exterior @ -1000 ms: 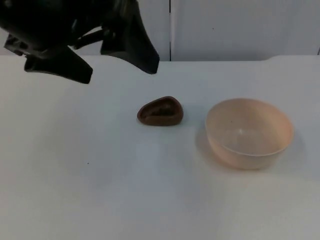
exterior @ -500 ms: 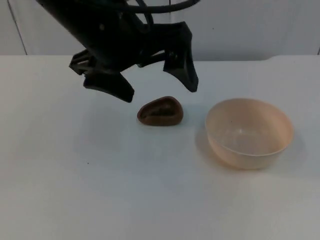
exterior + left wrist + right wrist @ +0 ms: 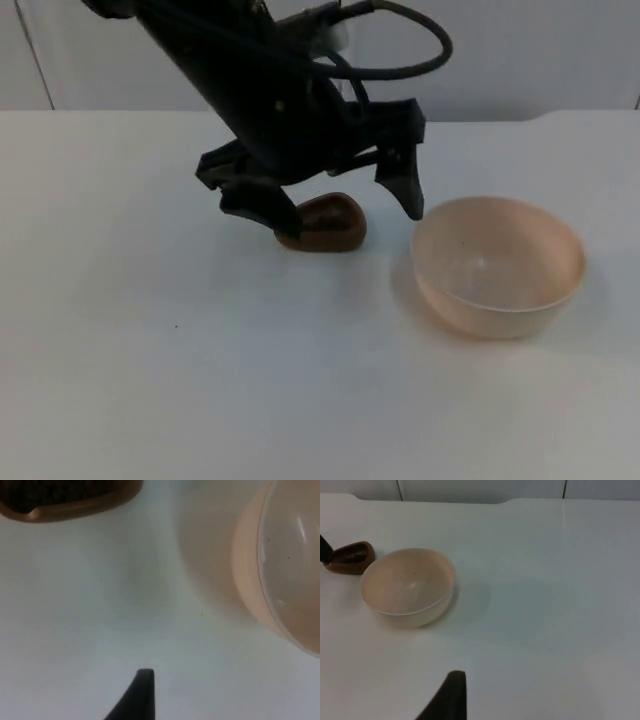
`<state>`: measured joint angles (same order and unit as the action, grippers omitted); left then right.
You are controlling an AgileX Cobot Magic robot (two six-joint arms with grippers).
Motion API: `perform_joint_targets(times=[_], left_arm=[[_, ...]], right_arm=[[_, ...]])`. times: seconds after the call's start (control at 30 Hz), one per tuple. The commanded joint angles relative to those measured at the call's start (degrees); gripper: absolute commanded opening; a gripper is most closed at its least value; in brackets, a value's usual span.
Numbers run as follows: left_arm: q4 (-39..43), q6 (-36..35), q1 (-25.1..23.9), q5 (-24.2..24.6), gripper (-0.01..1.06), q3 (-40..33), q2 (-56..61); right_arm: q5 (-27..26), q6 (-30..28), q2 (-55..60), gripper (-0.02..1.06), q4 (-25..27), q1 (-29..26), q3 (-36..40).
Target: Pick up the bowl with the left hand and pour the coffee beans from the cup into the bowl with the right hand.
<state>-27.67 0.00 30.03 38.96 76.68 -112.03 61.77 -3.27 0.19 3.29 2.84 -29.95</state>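
Bowl (image 3: pixel 498 265) clear; left claw (image 3: pixel 335 205) partly hides cup (image 3: pixel 328 224).

Even, soft overhead light; faint shadow beside the bowl (image 3: pixel 498 265); blurred, close left wrist view.

A pale peach bowl (image 3: pixel 498 264) stands upright and empty on the white table, its rim round and thin. To its left, apart from it, lies a small brown cup (image 3: pixel 325 223) with a rounded, pointed outline, open side up, dark coffee beans (image 3: pixel 322 216) showing inside it.
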Motion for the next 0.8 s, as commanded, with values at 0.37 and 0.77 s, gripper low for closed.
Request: perform_joint_targets(times=[0.37,0.77], left_arm=[[6.2,-9.5,1.4,-5.4,0.98,4.6,-7.5],[9.3,-11.0,3.8,-4.9,0.98,9.6,-12.0]], right_arm=[[0.1,-0.2,-0.2,1.05,0.0,-0.4,0.3],[0.1,-0.2,-0.2,1.05,0.0,-0.4,0.3]])
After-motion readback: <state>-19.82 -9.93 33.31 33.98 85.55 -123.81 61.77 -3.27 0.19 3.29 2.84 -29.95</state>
